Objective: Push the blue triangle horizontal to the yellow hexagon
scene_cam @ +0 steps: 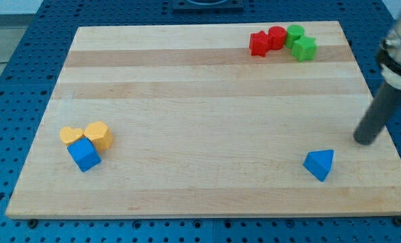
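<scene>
Yellow hexagon (100, 135) sits at the wooden board's (187, 101) left, touching a yellow heart (71, 136) and a blue cube (84, 154). Toward the top right of the hexagon cluster red (259, 44) (277, 36) and green blocks (295, 33) (305, 48). Far right of the hexagon lies the blue triangle (320, 163). My tip (364, 140), bare and grasping nothing, stands just up-right of it, apart.

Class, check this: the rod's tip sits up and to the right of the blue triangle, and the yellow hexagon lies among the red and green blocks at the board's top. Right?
Not quite. The camera view shows the yellow hexagon at the board's lower left, beside a blue cube. My tip is indeed up and right of the blue triangle.
</scene>
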### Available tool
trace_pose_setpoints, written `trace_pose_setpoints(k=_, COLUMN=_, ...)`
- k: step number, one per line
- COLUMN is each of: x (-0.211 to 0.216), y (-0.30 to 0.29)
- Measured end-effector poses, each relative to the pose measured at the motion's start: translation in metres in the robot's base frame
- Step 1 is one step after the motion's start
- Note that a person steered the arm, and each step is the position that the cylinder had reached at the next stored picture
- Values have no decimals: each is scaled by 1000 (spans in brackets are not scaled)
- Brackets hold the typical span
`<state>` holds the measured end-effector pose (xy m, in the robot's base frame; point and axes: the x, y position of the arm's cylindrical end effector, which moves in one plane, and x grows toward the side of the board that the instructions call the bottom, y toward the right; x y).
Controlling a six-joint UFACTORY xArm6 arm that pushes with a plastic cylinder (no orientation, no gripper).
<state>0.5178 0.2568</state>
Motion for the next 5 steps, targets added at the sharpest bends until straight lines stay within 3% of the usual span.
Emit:
trace_pose_setpoints(k=1, x=32, y=-37)
trace_pose_setpoints(k=2, x=43, y=-121)
trace_pose_setpoints(k=3, x=67, y=-134)
trace_pose_setpoints(k=5, x=64, y=-211)
